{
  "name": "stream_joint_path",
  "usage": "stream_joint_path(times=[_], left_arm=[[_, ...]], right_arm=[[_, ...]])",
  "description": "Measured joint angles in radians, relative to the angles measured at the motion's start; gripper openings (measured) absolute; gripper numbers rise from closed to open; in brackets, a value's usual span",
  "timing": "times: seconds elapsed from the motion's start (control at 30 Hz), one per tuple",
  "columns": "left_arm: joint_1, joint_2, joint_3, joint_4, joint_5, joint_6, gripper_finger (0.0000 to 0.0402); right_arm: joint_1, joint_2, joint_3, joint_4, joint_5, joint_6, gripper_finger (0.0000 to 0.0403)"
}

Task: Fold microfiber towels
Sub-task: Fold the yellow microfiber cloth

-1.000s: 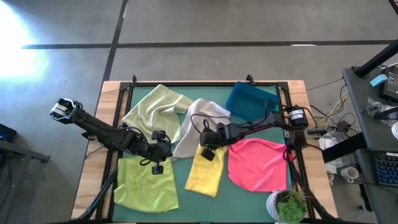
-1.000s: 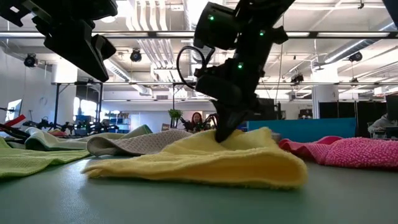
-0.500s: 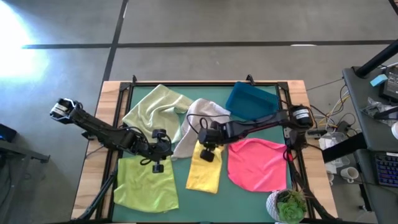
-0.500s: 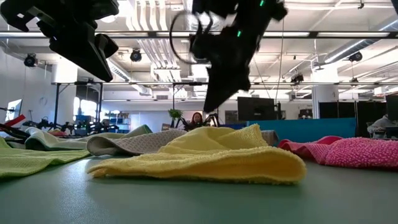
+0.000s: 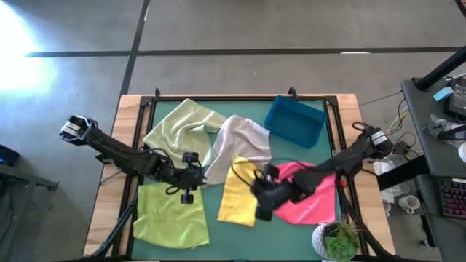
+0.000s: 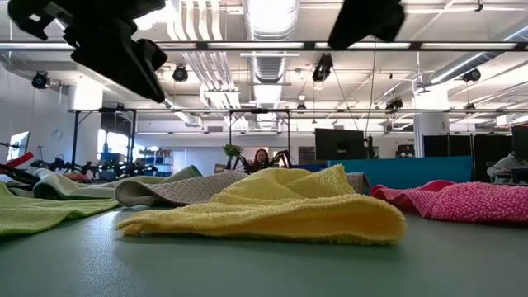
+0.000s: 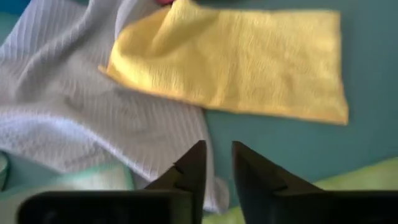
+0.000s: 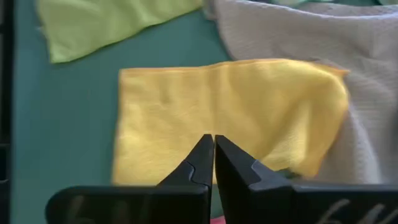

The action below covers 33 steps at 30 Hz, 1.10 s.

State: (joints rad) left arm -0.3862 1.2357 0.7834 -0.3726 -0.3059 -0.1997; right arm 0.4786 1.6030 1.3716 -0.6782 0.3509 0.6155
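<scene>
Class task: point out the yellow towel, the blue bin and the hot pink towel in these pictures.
Yellow towel (image 5: 240,200): high view, middle of its flat lower half.
Blue bin (image 5: 295,124): high view, its inner floor.
Hot pink towel (image 5: 320,204): high view, its bare part beside the right arm.

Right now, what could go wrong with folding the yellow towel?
1. The yellow towel has one end lying on the grey towel, so a grab there might catch both cloths.
2. The right gripper hangs above the yellow towel with fingers shut; it probably must open before it can pinch anything.
3. The left gripper sits by the grey towel's edge and may snag it.
</scene>
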Motion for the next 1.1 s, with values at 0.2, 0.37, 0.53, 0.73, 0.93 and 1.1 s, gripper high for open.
stream_joint_path(times=[0.2, 0.37, 0.53, 0.73, 0.93, 1.1], left_arm=[[-0.008, 0.049, 0.005, 0.141, 0.186, 0.007, 0.0127], [-0.058, 0.126, 0.021, 0.186, 0.248, 0.007, 0.0131], [-0.113, 0.243, 0.078, 0.185, 0.248, 0.007, 0.0131], [-0.139, 0.381, 0.157, 0.183, 0.248, 0.007, 0.0132], [-0.154, 0.475, 0.224, 0.186, 0.221, 0.007, 0.0132], [-0.154, 0.541, 0.277, 0.188, 0.218, 0.034, 0.0132]], right_arm=[[0.140, 0.047, -0.002, 0.003, 0.016, 0.090, 0.0015], [0.190, 0.097, -0.002, 0.026, 0.017, 0.144, 0.0045], [0.214, 0.155, -0.002, 0.113, 0.016, 0.088, 0.0088], [0.217, 0.225, -0.002, 0.208, 0.018, -0.076, 0.0133], [0.215, 0.287, -0.002, 0.215, 0.020, -0.135, 0.0148], [0.215, 0.327, -0.002, 0.229, 0.053, -0.143, 0.0150]])
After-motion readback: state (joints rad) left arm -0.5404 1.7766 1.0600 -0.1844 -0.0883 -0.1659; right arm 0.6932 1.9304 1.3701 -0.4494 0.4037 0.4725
